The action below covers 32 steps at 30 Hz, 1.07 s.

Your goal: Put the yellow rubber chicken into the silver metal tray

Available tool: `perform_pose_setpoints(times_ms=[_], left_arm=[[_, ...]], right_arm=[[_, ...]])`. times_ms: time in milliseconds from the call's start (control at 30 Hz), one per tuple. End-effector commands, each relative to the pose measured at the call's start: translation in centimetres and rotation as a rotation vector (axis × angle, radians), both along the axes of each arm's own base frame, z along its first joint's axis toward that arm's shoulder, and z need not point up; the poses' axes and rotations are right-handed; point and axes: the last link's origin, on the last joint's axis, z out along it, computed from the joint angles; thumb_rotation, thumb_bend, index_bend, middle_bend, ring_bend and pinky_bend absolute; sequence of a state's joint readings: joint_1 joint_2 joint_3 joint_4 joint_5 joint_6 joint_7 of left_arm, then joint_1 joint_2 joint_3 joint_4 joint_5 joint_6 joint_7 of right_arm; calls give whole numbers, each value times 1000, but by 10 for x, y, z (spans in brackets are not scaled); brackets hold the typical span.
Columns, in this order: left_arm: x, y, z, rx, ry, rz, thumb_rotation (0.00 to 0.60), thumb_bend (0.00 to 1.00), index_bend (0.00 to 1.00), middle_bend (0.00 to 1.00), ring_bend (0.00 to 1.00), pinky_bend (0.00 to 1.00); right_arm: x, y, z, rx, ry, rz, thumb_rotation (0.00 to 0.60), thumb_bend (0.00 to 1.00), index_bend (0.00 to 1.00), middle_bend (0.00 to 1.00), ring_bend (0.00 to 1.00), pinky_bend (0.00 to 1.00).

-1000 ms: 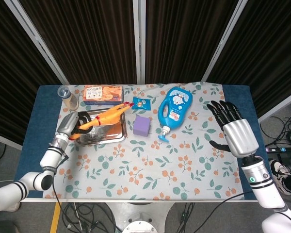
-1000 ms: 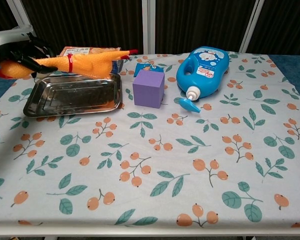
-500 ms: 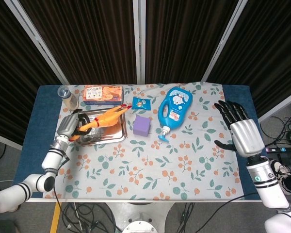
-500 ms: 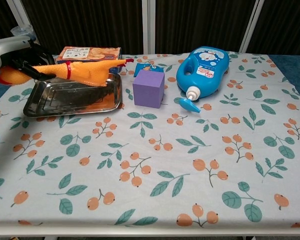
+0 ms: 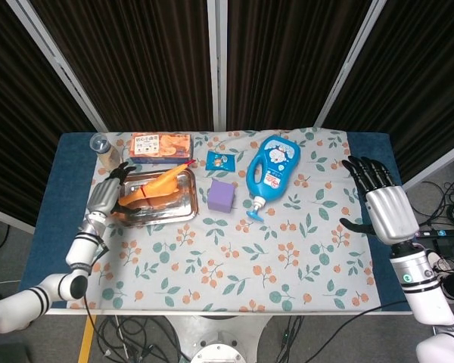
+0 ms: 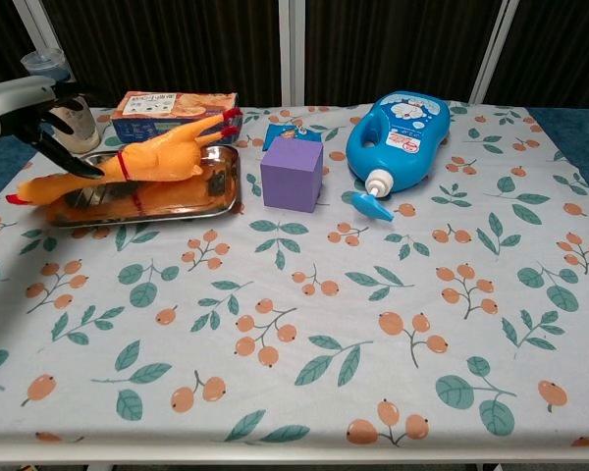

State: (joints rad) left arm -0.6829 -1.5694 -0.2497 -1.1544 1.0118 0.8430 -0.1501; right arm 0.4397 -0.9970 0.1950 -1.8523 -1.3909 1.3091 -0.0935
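Chicken (image 6: 142, 162) lay in the tray (image 6: 221, 192), head end overhanging the left rim. Left robot hand (image 5: 106, 194) sat at that rim, fingers spread beside the chicken, gripping nothing. Right robot hand (image 5: 384, 204) hovered over the worktop's (image 6: 304, 324) right edge, fingers apart, empty.

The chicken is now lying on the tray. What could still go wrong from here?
1. The yellow rubber chicken is longer than the silver metal tray: its head end sticks out past the left rim, so it may tip or slide out.
2. The left robot hand is very close to the chicken; pulling back carelessly could drag it off.
3. A small cup stands just behind that hand and might be knocked over.
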Motion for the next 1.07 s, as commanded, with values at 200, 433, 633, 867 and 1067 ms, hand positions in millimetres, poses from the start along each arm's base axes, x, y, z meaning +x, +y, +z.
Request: perform_pose_setpoints(times_ms=[200, 433, 633, 867, 1067], left_arm=[[-6, -35, 59, 53, 4, -33, 600, 29, 167, 54, 81, 199], [-36, -80, 105, 205, 139, -4, 600, 38, 204, 153, 101, 202], [-57, -132, 118, 299, 238, -22, 600, 86, 225, 163, 106, 202], [-67, -187, 120, 323, 253, -15, 600, 85, 225, 163, 106, 201], [-68, -212, 116, 323, 264, -3, 600, 86, 225, 164, 106, 200]], right_arm=[[-23, 5, 6, -10, 0, -56, 600, 5, 0, 54, 30, 83], [-64, 30, 9, -3, -61, -79, 600, 177, 3, 244, 153, 190], [-102, 65, -2, -9, -55, -107, 600, 175, 33, 216, 118, 187], [-123, 99, -9, -26, -85, -159, 600, 141, 2, 144, 12, 114], [-134, 111, -10, -10, -107, -218, 600, 141, 0, 124, 0, 109]])
